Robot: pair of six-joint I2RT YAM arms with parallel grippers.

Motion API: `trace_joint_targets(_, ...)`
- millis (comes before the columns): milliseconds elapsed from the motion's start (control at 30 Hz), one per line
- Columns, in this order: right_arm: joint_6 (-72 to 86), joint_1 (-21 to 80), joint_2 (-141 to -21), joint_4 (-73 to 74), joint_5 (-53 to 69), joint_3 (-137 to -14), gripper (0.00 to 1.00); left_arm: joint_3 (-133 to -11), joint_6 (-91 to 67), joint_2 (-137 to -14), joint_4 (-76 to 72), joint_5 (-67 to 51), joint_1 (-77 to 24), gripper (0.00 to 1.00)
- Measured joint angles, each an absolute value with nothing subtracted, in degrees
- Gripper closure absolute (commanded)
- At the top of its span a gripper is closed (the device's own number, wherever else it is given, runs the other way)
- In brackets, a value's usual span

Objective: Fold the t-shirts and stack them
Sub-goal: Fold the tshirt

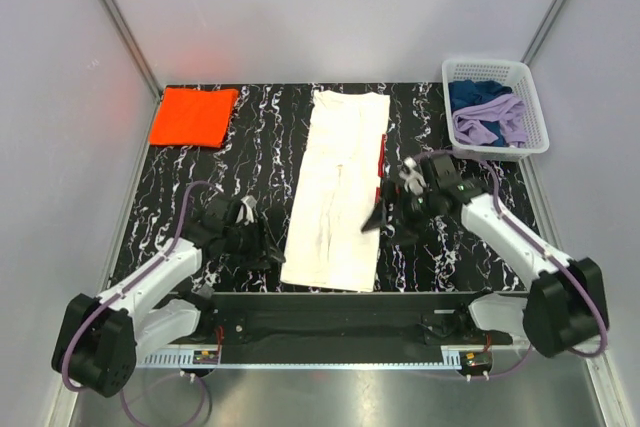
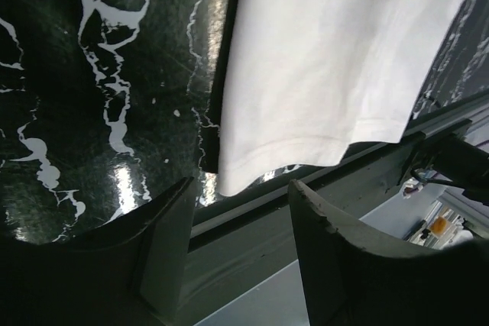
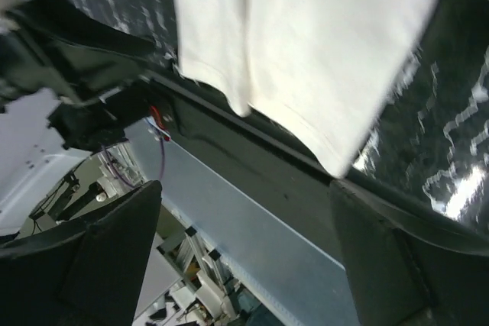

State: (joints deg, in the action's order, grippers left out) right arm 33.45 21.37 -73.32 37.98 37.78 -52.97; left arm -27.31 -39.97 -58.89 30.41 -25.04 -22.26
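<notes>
White shirt (image 1: 337, 187) folded into long strip, mid table (image 1: 250, 147), far edge to near edge. Orange shirt (image 1: 193, 116) folded, far left corner. Basket (image 1: 486, 65) far right corner, blue cloth (image 1: 475, 95) and purple cloth (image 1: 495, 125) inside. Right gripper (image 1: 380, 207) at strip's right edge; left gripper (image 1: 265, 245) beside its near left corner.
</notes>
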Motion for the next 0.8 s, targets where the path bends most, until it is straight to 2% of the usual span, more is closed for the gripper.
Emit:
trace_joint_targets(67,34.2,21.4,-68.2,39.8,37.2,-45.0,0.13,-27.2,-40.9,-56.6,30.1,-25.0,-22.5,0.44)
trace_joint_targets(100,34.7,21.4,-64.9,40.5,36.9,-42.1,0.24,-27.2,-41.2,-56.1,29.9,-25.0,-22.5,0.46)
trace_joint_targets(200,37.2,21.4,-54.8,39.9,37.0,-35.2,0.35,-27.2,-41.9,-56.4,29.2,-25.1,-22.6,0.49)
trace_joint_targets(233,38.5,21.4,-51.9,39.0,37.1,-32.9,0.45,-27.2,-42.0,-57.0,28.9,-25.1,-22.6,0.49)
trace_joint_targets(267,39.7,21.4,-49.7,37.8,37.1,-30.4,0.48,-27.2,-42.0,-57.8,28.5,-25.3,-22.6,0.50)
trace_joint_targets(400,44.4,21.4,-46.9,34.7,37.1,-22.3,0.48,-27.2,-41.8,-61.9,26.7,-26.3,-22.7,0.50)
trace_joint_targets(467,45.8,21.5,-48.3,34.1,36.9,-20.0,0.44,-27.2,-41.5,-64.0,26.4,-26.7,-22.7,0.48)
trace_joint_targets(600,47.2,23.0,-51.0,32.1,36.9,-18.3,0.38,-27.2,-40.8,-67.2,26.4,-26.8,-22.7,0.48)
trace_joint_targets(800,48.6,26.5,-57.2,26.5,35.8,-18.3,0.36,-27.2,-41.0,-68.8,26.1,-26.8,-23.3,0.47)
